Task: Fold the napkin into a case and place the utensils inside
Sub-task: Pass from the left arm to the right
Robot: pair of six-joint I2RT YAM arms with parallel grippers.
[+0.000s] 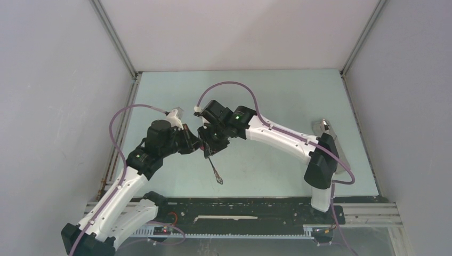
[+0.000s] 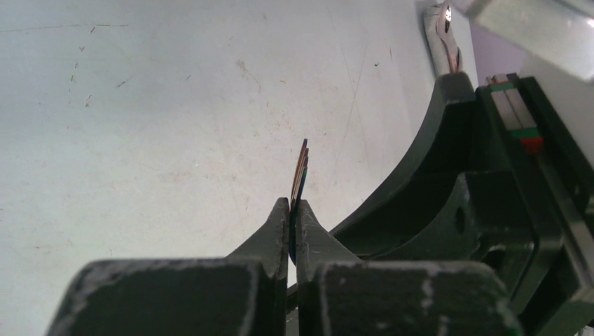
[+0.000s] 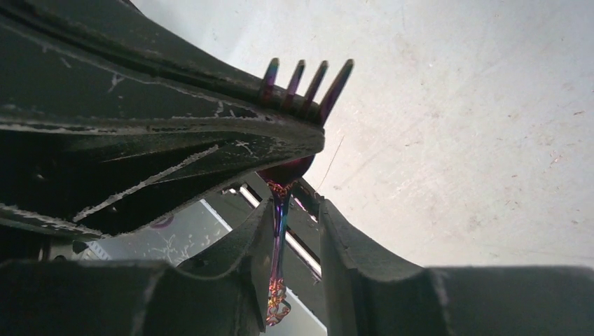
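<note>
Two grippers on one slim iridescent metal fork (image 3: 279,231), held up over the pale table (image 1: 277,176): your left gripper (image 2: 294,207) is clenched on its head, and the handle runs lengthwise between the parted fingers of your right gripper (image 3: 295,213), straddling, not yet pinching

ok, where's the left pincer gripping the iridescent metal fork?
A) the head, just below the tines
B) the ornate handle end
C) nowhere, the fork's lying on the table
A: the left pincer is shut on the iridescent metal fork at its head. The tines poke out past its fingertips, and the handle hangs down between the fingers of the right pincer.
</note>
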